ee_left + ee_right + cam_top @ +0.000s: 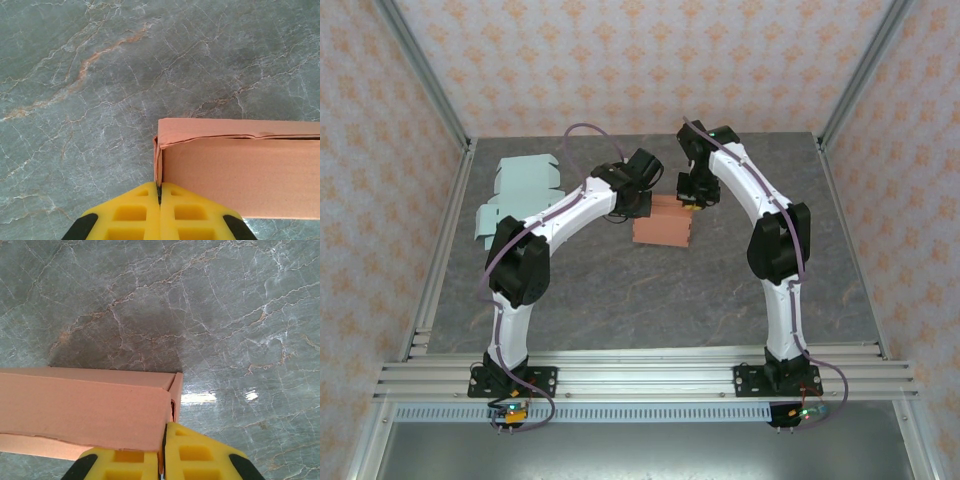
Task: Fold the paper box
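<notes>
The paper box [663, 228] is salmon-coloured card and sits partly folded near the back middle of the table, between the two arms. My left gripper [638, 207] is at its left end. In the left wrist view the yellow fingers [135, 215] are shut on the thin upright side wall at the corner of the box [240, 175]. My right gripper [692, 200] is at the right end. In the right wrist view its jaws are pinched on the right side wall of the box [85, 410], and a long flap lies over the left finger [120, 462].
A flat, pale green unfolded box blank [520, 195] lies at the back left of the grey marble table [650, 300]. Aluminium frame rails [440, 250] run along the table sides, with patterned walls behind them.
</notes>
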Controlling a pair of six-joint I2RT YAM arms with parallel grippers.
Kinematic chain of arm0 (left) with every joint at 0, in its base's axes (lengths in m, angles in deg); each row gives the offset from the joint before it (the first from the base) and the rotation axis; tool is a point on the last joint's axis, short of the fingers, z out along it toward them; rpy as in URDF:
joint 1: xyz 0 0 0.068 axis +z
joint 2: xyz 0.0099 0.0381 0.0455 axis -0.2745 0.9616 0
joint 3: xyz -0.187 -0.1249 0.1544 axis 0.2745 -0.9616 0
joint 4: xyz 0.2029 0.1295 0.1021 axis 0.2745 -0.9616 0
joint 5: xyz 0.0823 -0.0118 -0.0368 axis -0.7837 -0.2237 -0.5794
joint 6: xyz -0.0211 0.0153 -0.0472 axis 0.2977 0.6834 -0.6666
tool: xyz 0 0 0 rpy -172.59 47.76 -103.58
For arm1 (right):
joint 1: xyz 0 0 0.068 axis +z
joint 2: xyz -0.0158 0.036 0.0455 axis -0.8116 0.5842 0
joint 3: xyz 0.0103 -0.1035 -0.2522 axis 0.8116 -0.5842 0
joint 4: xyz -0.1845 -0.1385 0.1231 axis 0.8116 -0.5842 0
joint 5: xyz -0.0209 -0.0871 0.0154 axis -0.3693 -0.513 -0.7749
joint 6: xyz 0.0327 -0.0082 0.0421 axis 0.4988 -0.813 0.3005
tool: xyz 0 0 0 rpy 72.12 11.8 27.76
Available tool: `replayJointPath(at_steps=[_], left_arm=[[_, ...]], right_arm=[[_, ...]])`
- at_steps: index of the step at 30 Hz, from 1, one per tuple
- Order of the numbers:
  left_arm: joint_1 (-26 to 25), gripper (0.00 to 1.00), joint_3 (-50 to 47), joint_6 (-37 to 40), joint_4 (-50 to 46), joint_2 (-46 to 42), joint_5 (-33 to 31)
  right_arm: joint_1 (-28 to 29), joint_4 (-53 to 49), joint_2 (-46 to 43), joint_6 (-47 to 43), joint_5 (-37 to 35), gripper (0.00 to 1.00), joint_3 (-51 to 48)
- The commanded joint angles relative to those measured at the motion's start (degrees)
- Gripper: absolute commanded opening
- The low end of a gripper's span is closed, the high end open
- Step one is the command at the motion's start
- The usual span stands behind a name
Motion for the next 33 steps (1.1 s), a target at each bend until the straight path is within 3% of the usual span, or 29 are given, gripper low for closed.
replayJointPath(at_steps=[1,12,21,33], left_arm=[[-1.0,0.06,-1.62,-1.27,1.52,-0.69,1.69],[-0.99,0.06,-3.26,-1.71,3.26,-1.53,0.02],[-0.94,0.05,-7.18,-1.35,8.92,-4.63,-3.34],[-1.0,0.05,-10.14,-1.31,18.41,-6.93,-8.02]], right_arm=[[0.64,2.95,-0.87,1.18,4.05,0.09,0.64],[0.59,6.39,-3.8,-0.98,3.18,0.09,-5.81],[-0.42,18.83,-11.47,-3.38,5.43,0.09,-17.3],[-0.62,28.79,-12.02,-5.16,0.89,0.14,-16.75]])
